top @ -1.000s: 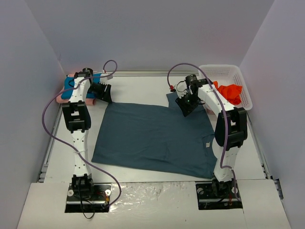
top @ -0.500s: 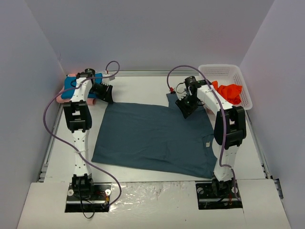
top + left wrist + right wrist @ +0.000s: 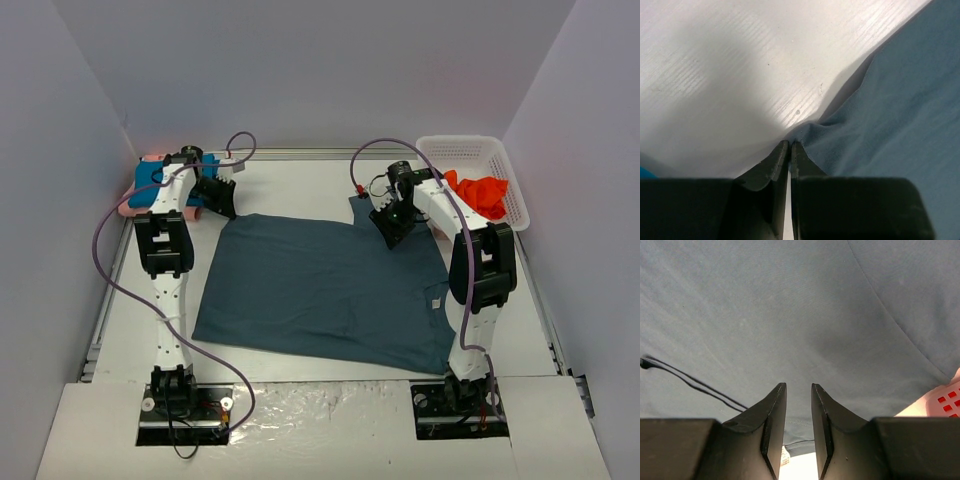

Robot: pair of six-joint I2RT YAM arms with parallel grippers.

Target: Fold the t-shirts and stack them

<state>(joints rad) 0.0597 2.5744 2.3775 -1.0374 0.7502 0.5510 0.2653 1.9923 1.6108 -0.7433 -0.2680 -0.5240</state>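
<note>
The dark slate blue-grey t-shirt [image 3: 320,290] lies spread flat on the table. My left gripper [image 3: 218,197] is at its far left corner. In the left wrist view the jaws [image 3: 790,145] are shut, with the puckered corner of the shirt [image 3: 890,110] at their tips. My right gripper [image 3: 392,225] is over the shirt's far right part, and its fingers [image 3: 797,386] are a little open and empty above the cloth [image 3: 800,315]. The teal-blue shirt [image 3: 150,181] lies on the pale pink one [image 3: 133,206] at the far left. The orange-red shirt [image 3: 485,192] is in the basket.
The white lattice basket [image 3: 465,150] stands at the far right, and a bit of it shows in the right wrist view [image 3: 946,399]. Purple cables loop off both arms. Grey walls close in the table on both sides and at the back.
Both grippers have hardly shifted. The dark shirt lies much as before.
</note>
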